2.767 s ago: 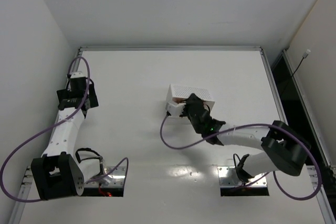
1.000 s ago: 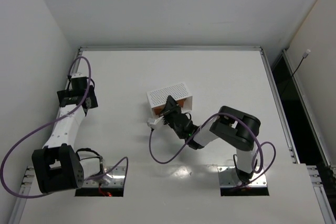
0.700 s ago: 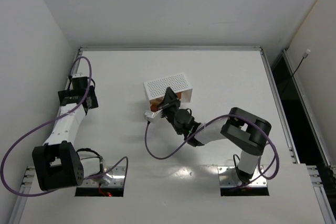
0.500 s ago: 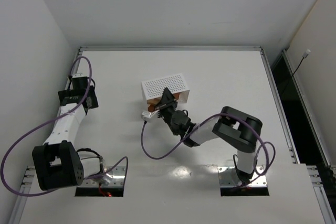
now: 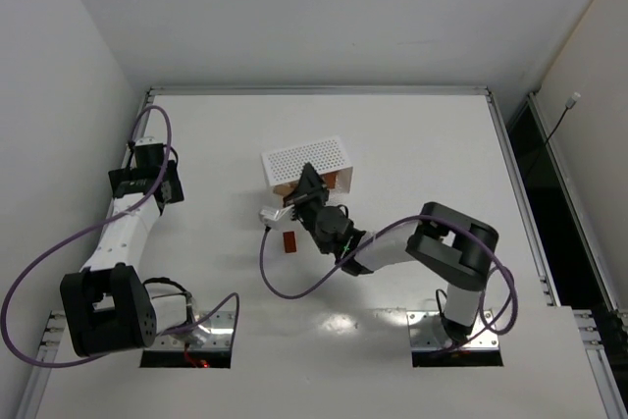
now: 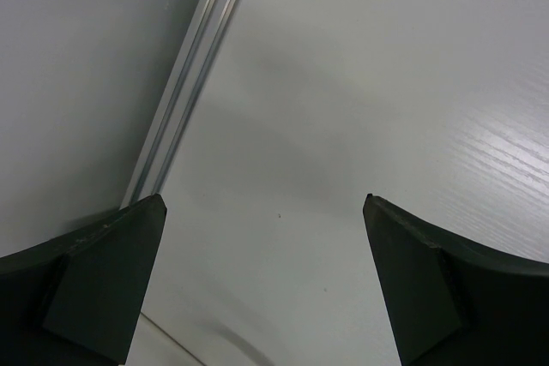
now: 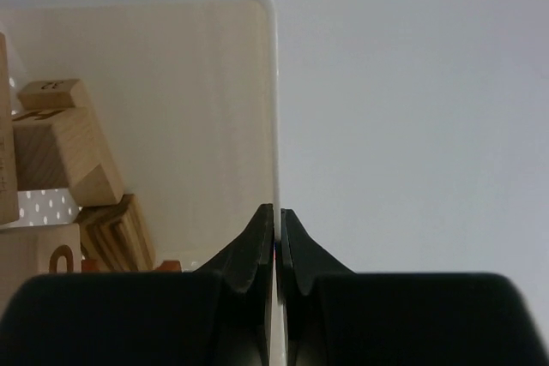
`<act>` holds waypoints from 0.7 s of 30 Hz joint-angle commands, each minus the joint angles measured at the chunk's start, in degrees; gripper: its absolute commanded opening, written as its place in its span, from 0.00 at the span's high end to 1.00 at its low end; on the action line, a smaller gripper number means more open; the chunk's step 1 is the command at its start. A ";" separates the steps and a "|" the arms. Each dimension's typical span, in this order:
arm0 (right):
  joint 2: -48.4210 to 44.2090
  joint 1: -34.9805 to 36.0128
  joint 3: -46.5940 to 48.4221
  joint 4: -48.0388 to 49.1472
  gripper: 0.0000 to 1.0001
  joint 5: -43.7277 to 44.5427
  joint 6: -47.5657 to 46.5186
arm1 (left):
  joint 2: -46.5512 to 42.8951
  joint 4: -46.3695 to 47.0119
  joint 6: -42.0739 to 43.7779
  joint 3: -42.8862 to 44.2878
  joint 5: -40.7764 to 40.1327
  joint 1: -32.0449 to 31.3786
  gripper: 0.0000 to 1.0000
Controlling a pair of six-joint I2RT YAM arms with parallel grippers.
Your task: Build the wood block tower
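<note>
I read a white, dot-perforated tray (image 5: 306,158), tan blocks (image 7: 69,147), one red-brown block (image 5: 289,241), purple cables (image 5: 261,257).

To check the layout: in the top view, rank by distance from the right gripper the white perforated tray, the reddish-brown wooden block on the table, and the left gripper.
1. white perforated tray: its wall is in the right gripper.
2. reddish-brown wooden block: close by, on the near side.
3. left gripper: far left.
</note>
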 commanded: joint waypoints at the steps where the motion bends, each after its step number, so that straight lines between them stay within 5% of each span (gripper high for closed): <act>1: -5.11 1.56 0.10 35.92 1.00 -0.58 -0.83 | -1.89 0.51 -0.32 0.77 0.12 0.68 0.00; 7: 8.26 -0.99 6.50 35.92 1.00 0.56 0.23 | -0.66 1.04 0.21 1.38 -0.40 0.68 0.00; 21: -1.65 0.95 0.97 35.92 1.00 5.92 0.76 | -0.66 1.65 -0.32 0.85 1.35 0.68 0.00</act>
